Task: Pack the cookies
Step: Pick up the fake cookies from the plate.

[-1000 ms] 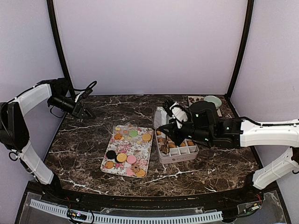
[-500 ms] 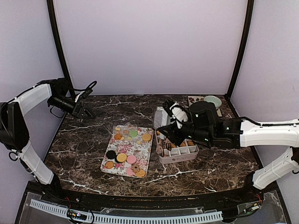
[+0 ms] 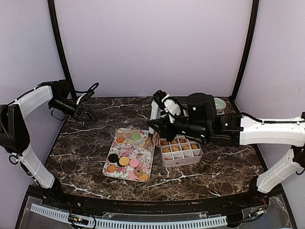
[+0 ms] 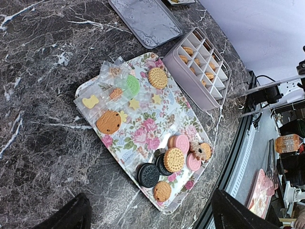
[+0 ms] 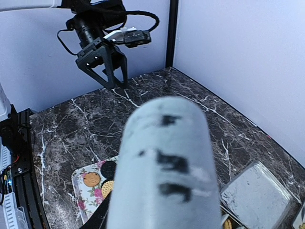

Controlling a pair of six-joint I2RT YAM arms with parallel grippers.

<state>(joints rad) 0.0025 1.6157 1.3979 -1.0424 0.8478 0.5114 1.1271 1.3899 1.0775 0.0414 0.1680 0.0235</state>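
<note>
Cookies (image 4: pixel 174 159) mostly on floral tray (image 4: pixel 143 131), some in divided box (image 4: pixel 188 78) just beside it. Left gripper (image 3: pixel 88 116) wide open, empty, far left. Right gripper (image 3: pixel 153 126) between tray and box; can't tell its opening.

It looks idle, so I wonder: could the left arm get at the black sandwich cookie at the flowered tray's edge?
Probably yes. The left gripper hangs open above the marble tabletop, left of the floral tray. Nothing stands between it and the black sandwich cookie on the tray's left edge.
</note>
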